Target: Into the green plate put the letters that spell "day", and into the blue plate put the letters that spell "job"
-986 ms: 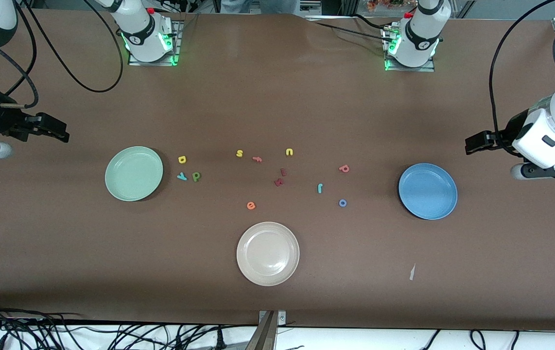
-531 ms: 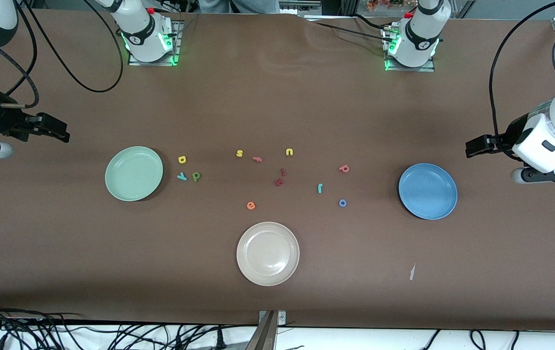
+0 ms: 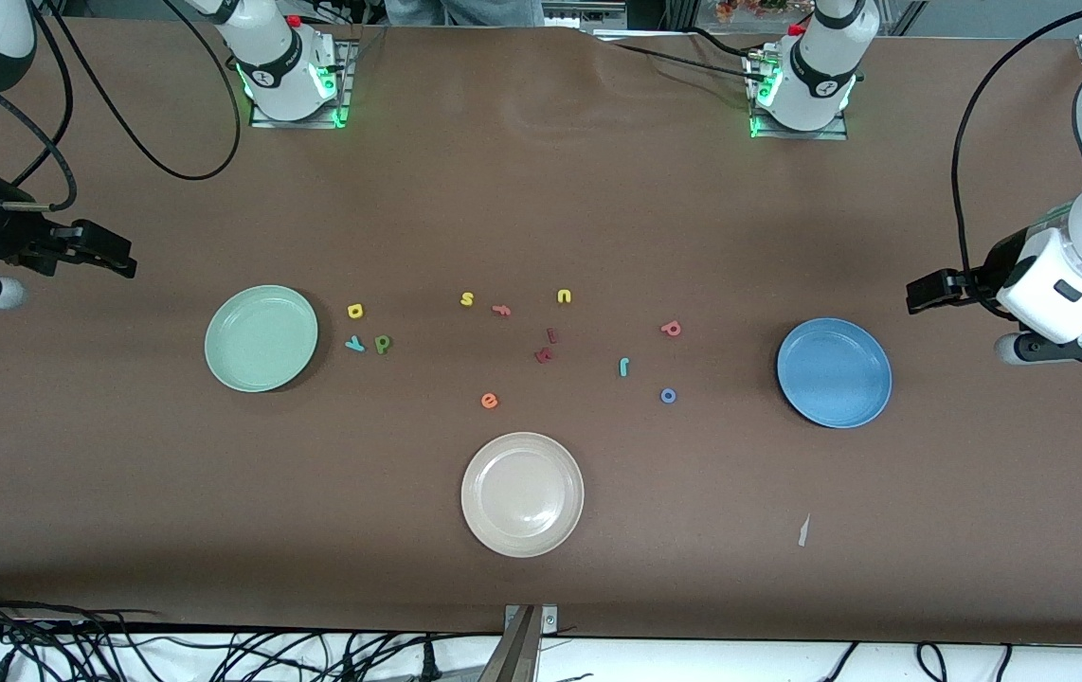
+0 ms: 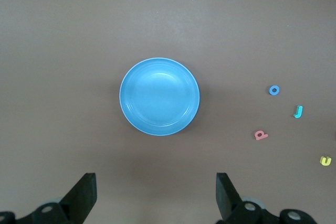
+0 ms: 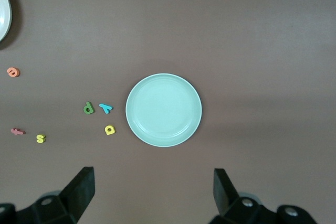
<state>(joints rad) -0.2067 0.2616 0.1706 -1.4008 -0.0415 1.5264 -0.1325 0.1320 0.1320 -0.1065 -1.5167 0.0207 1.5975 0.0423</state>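
— Anything picked up yet?
— No. Left gripper (image 4: 153,199) hangs wide near the blue plate (image 3: 868,395), "job" letters (image 3: 623,367) beside it; right gripper (image 5: 150,195), also wide, near the green plate (image 3: 224,365), "day" letters (image 3: 383,343) alongside, probably so each arm sorts its own word.

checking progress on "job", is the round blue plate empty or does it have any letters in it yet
Empty. The round medium-blue shallow plate holds nothing in the front and left wrist views.
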